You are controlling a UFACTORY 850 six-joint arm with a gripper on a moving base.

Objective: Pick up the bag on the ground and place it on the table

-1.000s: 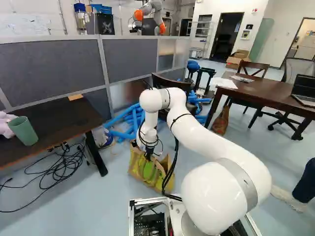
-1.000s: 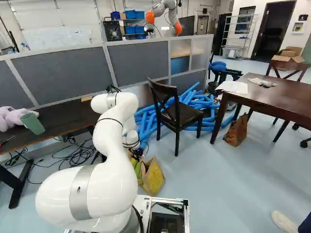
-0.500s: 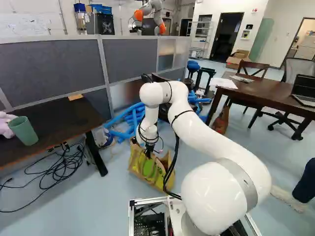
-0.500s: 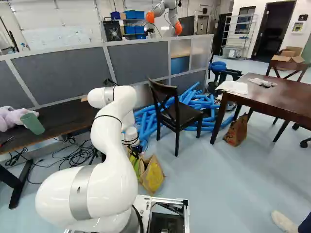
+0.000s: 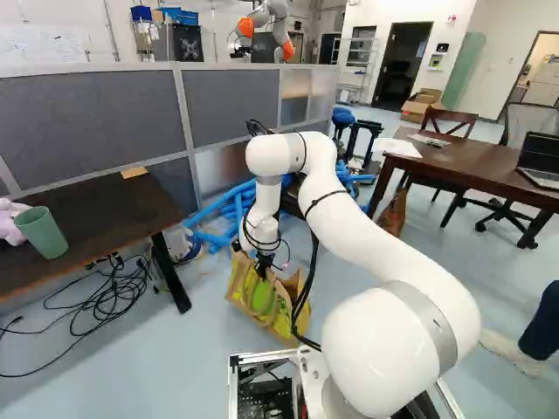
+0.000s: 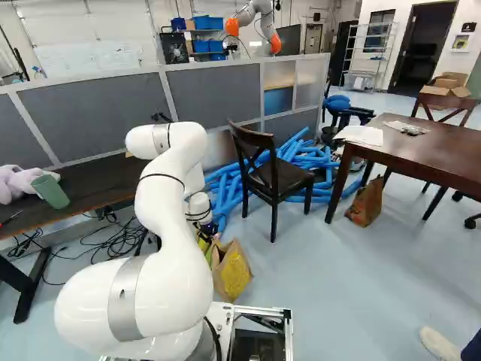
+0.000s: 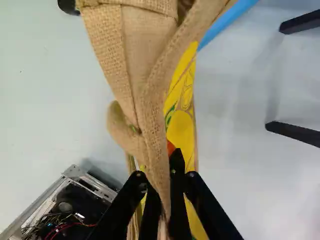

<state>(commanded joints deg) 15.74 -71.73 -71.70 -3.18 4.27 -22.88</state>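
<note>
Presently, the gripper's fingers [image 7: 178,175] pinch a burlap fold [image 7: 156,145] of the bag [image 6: 234,272], low ahead of the base [image 6: 288,320]; floor contact cannot be confirmed. Caution: an off-centre grip may tilt or release the load; a low swing may snag the chair [image 6: 282,180].

In the left base view, the bag [image 5: 243,295] is at the lower middle, its handle between the fingers of the hand [image 5: 265,269], with tubes [image 5: 231,209] behind; at the left, the left tabletop [image 5: 113,205] carries a cup [image 5: 42,234] and a plush toy [image 5: 9,220]. At the upper right, the right tabletop [image 5: 472,159] bears a laptop [image 5: 540,164] and papers [image 5: 402,147], a second bag [image 5: 394,215] beside its leg. In the right base view, a chair [image 6: 274,179] stands before the tubes, right of the arm [image 6: 167,218], the partition [image 6: 214,96] behind.
</note>
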